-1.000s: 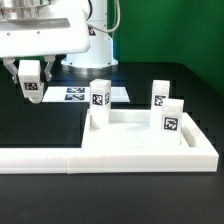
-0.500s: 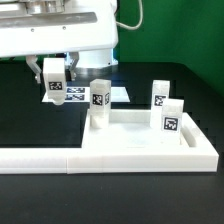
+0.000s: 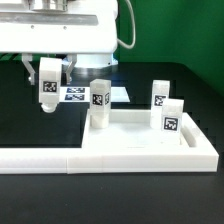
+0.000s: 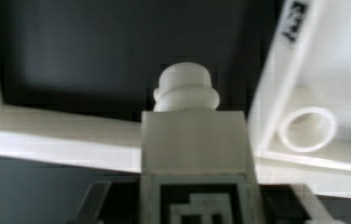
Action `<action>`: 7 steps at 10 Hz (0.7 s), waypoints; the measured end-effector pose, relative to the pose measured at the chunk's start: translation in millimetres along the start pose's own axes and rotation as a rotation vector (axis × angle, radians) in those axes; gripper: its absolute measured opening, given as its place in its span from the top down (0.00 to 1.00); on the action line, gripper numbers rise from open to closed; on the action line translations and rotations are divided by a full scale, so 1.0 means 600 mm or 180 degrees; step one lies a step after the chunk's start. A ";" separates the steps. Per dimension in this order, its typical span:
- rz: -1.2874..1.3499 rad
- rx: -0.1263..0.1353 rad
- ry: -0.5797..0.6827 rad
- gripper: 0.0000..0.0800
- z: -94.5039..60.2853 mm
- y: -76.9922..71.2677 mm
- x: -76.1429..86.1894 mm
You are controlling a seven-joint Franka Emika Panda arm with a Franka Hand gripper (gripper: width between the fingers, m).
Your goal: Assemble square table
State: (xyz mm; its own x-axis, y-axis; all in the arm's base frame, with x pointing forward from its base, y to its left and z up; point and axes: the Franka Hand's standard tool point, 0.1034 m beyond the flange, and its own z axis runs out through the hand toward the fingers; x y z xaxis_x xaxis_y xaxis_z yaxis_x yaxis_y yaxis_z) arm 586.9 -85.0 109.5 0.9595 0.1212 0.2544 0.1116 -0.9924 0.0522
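Tabletop (image 3: 140,140) carries three upright legs (image 3: 99,103).
Fingers (image 3: 50,72) clench a fourth leg (image 4: 197,140), seemingly above the bench (image 3: 30,120), beside the tabletop.

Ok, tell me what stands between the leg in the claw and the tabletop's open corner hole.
Only the tabletop's rim. The claw holds the leg above the black table, beside the tabletop. The wrist view shows the leg's peg near an open corner hole, with only the tabletop's rim between.

the arm (image 3: 60,35) is glossy white, with a broad boxy wrist housing and rounded joint shells behind it; a thin pale cable loops at its upper side, and dark seams separate the white segments
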 end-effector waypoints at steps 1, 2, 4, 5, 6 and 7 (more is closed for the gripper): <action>0.0005 0.0000 -0.0009 0.64 0.003 -0.003 -0.005; 0.0152 0.0040 -0.0018 0.64 0.004 -0.018 0.001; 0.0208 0.0136 0.0003 0.64 0.001 -0.046 0.035; 0.0189 0.0143 0.0041 0.64 0.005 -0.059 0.047; 0.0154 0.0134 0.0107 0.64 0.010 -0.071 0.057; 0.0145 0.0117 0.0170 0.64 0.012 -0.072 0.062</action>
State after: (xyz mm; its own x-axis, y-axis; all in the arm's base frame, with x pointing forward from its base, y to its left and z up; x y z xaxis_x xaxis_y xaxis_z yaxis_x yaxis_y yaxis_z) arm 619.7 -37.6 109.8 0.9487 0.0760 0.3069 0.0786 -0.9969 0.0041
